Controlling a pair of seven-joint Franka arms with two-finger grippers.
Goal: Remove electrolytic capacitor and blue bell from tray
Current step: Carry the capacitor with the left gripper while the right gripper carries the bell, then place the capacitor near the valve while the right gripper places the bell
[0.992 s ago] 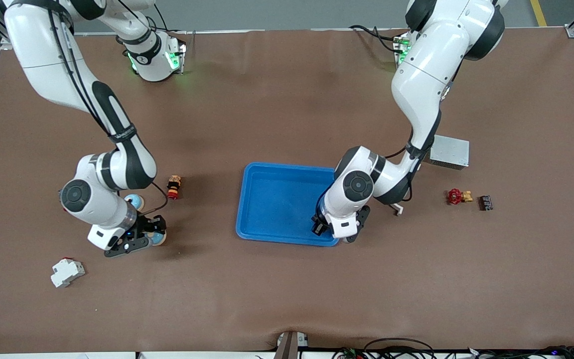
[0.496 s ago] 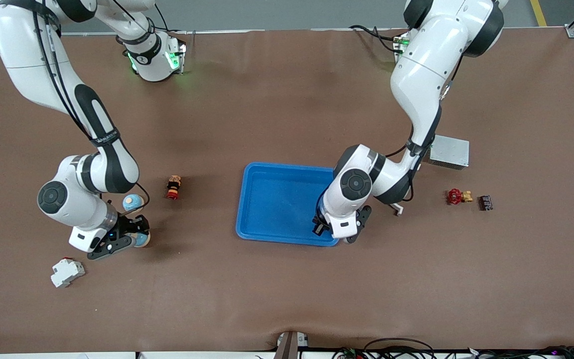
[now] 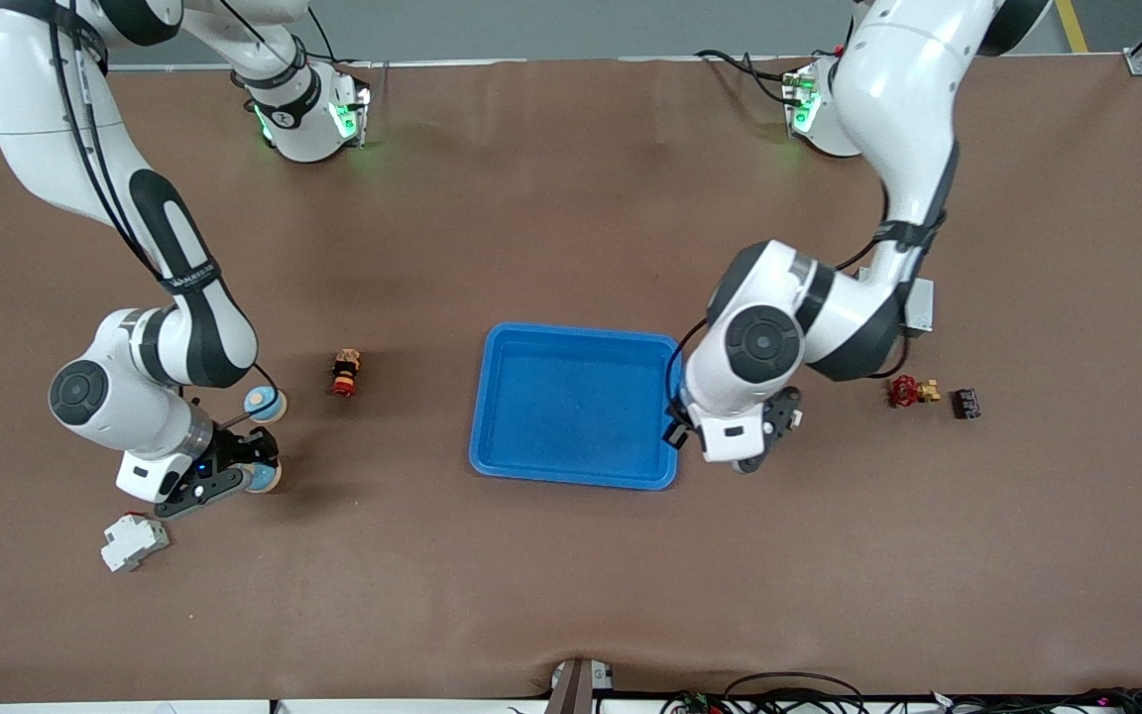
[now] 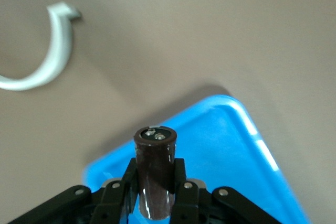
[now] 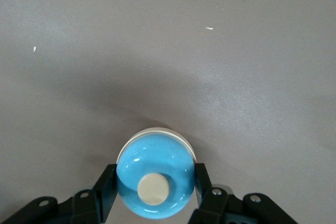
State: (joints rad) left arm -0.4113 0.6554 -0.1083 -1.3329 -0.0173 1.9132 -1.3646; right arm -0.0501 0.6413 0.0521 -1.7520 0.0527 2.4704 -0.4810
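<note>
Right gripper (image 3: 234,478) is clamping a blue bell (image 5: 155,181) between its fingers (image 5: 103,187), sitting low over bare table; a second blue bell (image 3: 264,404) is lying just beside it. Left gripper (image 3: 720,441) is gripping a dark capacitor (image 4: 155,171) sideways, hanging over the corner rim of the blue tray (image 3: 492,397).
</note>
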